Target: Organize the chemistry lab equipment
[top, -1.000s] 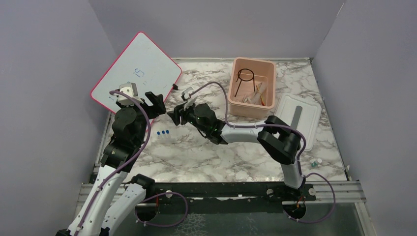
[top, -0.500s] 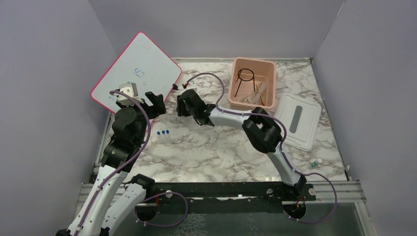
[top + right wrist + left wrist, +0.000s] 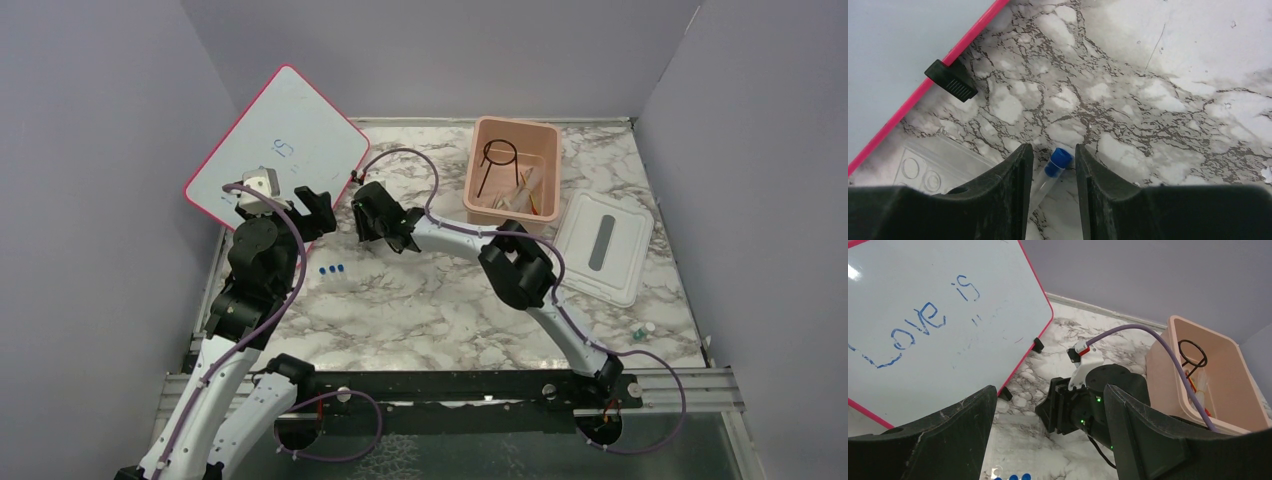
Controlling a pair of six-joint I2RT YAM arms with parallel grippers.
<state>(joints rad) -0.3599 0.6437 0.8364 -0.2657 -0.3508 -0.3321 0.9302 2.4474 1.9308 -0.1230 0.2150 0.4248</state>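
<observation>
A clear tube with a blue cap lies on the marble between the fingers of my right gripper. The jaws stand close on either side of it, open, with a gap at the cap. From above, the right gripper is low on the table beside the whiteboard's corner. My left gripper hangs open and empty just to its left, looking at the right gripper. Three tiny blue-capped vials lie below them. The black wire ring stand stands in the pink tub with other thin items.
The pink-rimmed whiteboard leans at the back left, and its black foot is close to the right fingers. A clear plastic well plate lies by the tube. The white lid lies right of the tub. Two small vials sit at the near right.
My right arm has stretched left and back toward the whiteboard's corner and come down over the tube, its jaws narrowing. The left arm has not moved.
</observation>
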